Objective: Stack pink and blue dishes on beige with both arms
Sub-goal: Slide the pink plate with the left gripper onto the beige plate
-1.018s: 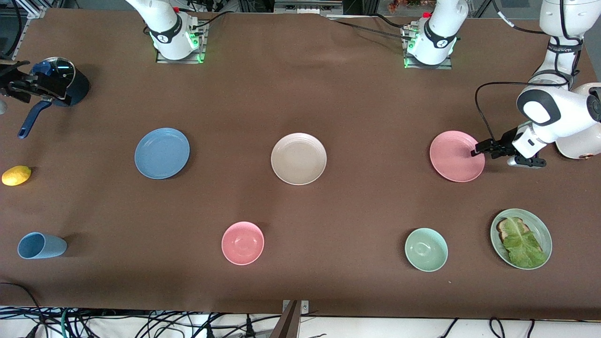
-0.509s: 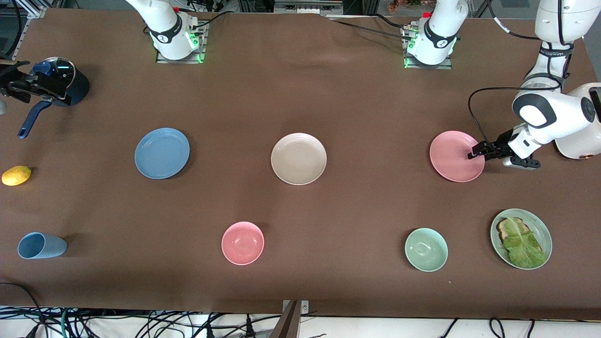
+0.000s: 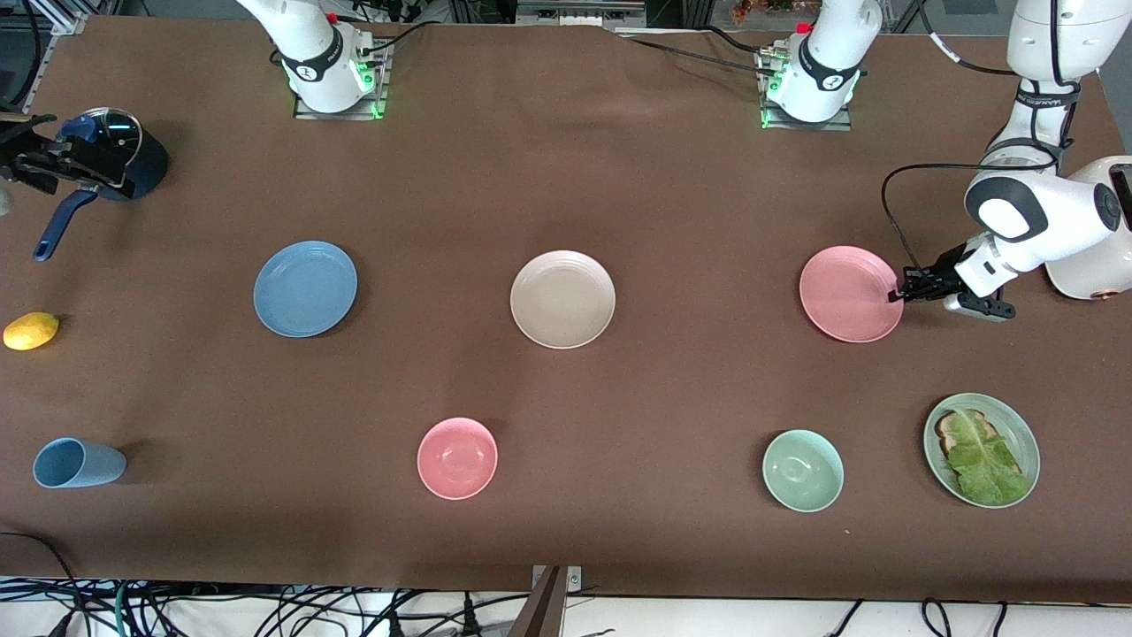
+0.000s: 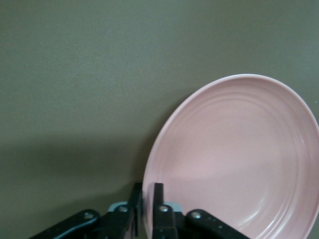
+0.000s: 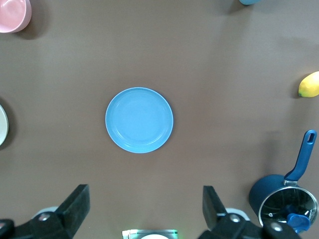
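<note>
My left gripper (image 3: 895,295) (image 4: 148,191) is shut on the rim of the pink plate (image 3: 845,292) (image 4: 239,159), at the edge toward the left arm's end of the table. The gripped side looks slightly raised. The beige plate (image 3: 562,299) lies flat in the middle of the table. Toward the right arm's end lies the blue plate (image 3: 305,288) (image 5: 139,120). My right gripper (image 5: 144,199) hangs high over the table between the blue plate and the right arm's base, fingers wide open and holding nothing.
Nearer the front camera stand a pink bowl (image 3: 457,457), a pale green bowl (image 3: 802,470), a green plate (image 3: 1026,433) with toast and lettuce, and a blue cup (image 3: 75,463) on its side. A lemon (image 3: 31,330) and a lidded blue saucepan (image 3: 124,159) sit at the right arm's end.
My left gripper reached over the pink plate's rim and shut on it. The plate has shifted a little toward the beige plate. The right arm has not moved.
</note>
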You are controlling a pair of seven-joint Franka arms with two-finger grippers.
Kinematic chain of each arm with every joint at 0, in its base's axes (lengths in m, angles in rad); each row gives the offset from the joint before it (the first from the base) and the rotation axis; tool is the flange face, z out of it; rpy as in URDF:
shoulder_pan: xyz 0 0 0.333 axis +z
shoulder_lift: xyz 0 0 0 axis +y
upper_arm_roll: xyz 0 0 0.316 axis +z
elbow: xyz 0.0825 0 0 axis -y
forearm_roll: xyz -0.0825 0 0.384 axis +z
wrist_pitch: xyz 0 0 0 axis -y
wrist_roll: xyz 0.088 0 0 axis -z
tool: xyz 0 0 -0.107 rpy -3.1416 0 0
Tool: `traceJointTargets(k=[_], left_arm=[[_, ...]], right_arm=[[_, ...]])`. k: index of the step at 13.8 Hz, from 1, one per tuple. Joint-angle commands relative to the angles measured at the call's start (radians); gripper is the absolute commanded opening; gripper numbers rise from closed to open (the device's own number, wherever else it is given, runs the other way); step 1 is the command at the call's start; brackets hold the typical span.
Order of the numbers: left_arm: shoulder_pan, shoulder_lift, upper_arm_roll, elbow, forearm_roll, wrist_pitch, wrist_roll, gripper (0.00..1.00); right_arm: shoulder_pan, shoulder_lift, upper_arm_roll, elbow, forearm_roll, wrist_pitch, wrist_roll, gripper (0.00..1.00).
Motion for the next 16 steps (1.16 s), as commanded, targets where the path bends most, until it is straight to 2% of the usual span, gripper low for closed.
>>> traceJointTargets(k=[1,6,9,12,16], left_arm=[[-0.003,0.005,0.002,0.009,-0.037,-0.003,0.044,0.0],[-0.005,-0.02,0.003,0.017,-0.033,-0.027,0.014,0.0],[-0.008,-0.06,-0.003,0.032,0.018,-0.063,-0.073,0.0],[-0.008,-0.103,-0.06,0.052,0.119,-0.072,-0.225,0.0],[-0.008,-0.144,-0.224,0.081,0.238,-0.074,-0.547,0.0]], right_arm=[[-0.008,-0.009,0.007,-0.006,0.012,-0.005,-0.005,1.0],[-0.008,-0.009,0.007,-0.006,0.012,-0.007,-0.005,1.0],[-0.008,-0.009,0.007,-0.006,0.012,-0.005,-0.005,1.0],[-0.008,-0.009,0.007,-0.006,0.012,-0.005,-0.005,1.0],[-0.008,-0.009,0.007,-0.006,0.012,-0.005,-0.005,1.0]])
